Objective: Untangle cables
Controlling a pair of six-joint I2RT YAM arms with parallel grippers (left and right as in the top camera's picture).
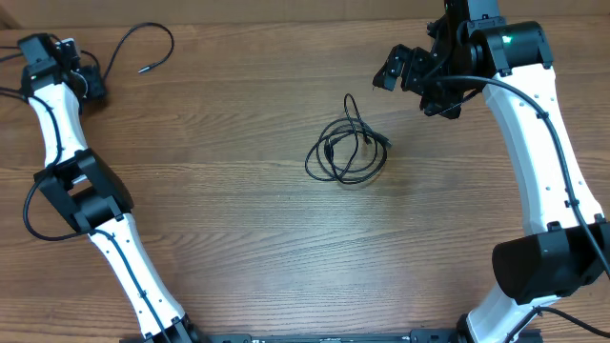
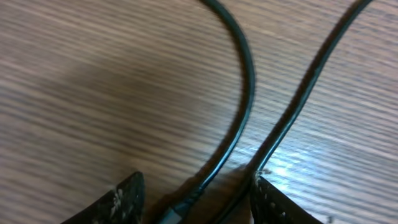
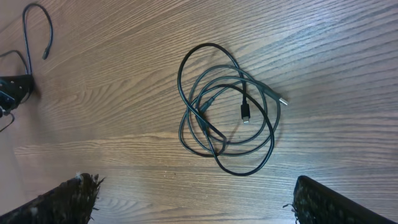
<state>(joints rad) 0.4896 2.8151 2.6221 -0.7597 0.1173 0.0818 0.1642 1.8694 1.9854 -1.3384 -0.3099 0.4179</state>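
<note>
Overhead, we see the knotted coil of cables (image 1: 345, 151) lying on the wooden desk (image 1: 238, 219), a little right of the middle. Its loops overlap, with one plug tip inside the rings and a silver one at the edge. One loose cable (image 1: 150, 25) lies well apart at the far left. It arcs away from the left tool (image 1: 91, 84) and ends in a small plug tip (image 1: 143, 69).

The left wrist view shows that tool's fingers (image 2: 124, 199) standing apart, low over the desk, with two strands of the loose cable running between them. We cannot tell whether either finger touches a strand.

The right tool (image 1: 412, 84) hangs far and right of the coil, well apart from it. Its wrist view shows its fingers (image 3: 68, 199) spread wide with wood grain between them. The coil lies ahead of them, untouched.
</note>
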